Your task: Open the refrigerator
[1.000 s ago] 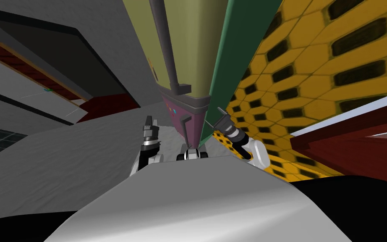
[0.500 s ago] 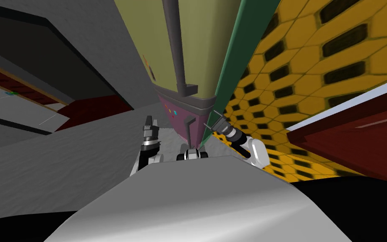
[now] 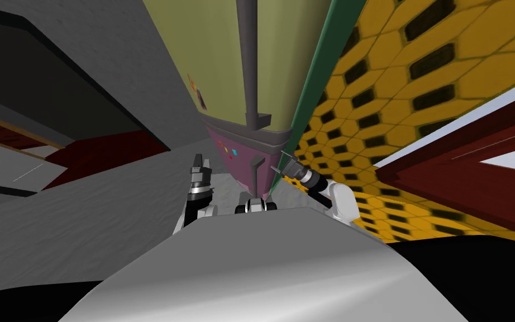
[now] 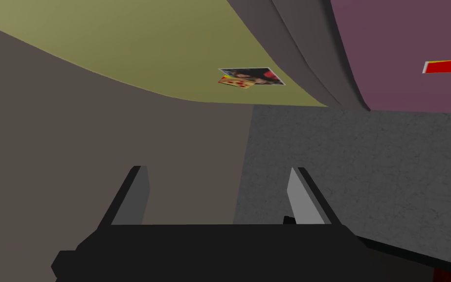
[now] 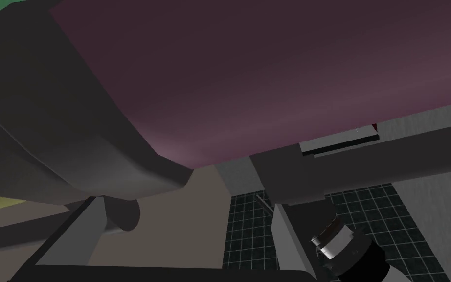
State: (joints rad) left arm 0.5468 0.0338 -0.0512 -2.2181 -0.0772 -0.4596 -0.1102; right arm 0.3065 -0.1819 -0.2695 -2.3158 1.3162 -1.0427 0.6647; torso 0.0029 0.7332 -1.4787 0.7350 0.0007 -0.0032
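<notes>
The refrigerator (image 3: 284, 61) stands right in front of me, with an olive upper door, a purple lower door (image 3: 234, 154) and a green side. A long dark grey handle (image 3: 248, 56) runs up the upper door, and a short handle (image 3: 256, 173) sits on the lower one. My right gripper (image 3: 280, 162) is open at the lower door's right edge, beside the green side. In the right wrist view its fingers (image 5: 92, 220) stand apart under the purple door (image 5: 268, 73) and the dark grey band between the doors. My left gripper (image 3: 199, 163) hangs open left of the fridge, holding nothing (image 4: 217, 196).
A yellow honeycomb-patterned wall (image 3: 418, 72) runs along the fridge's right. A dark red window frame juts in at the right, and another dark red piece (image 3: 111, 151) lies at the left. Grey floor (image 3: 83, 223) spreads to my left.
The whole head picture has shifted, so I have moved closer to the fridge. My right hand has drawn down and in toward the lower door's right edge. The left arm has kept still.
</notes>
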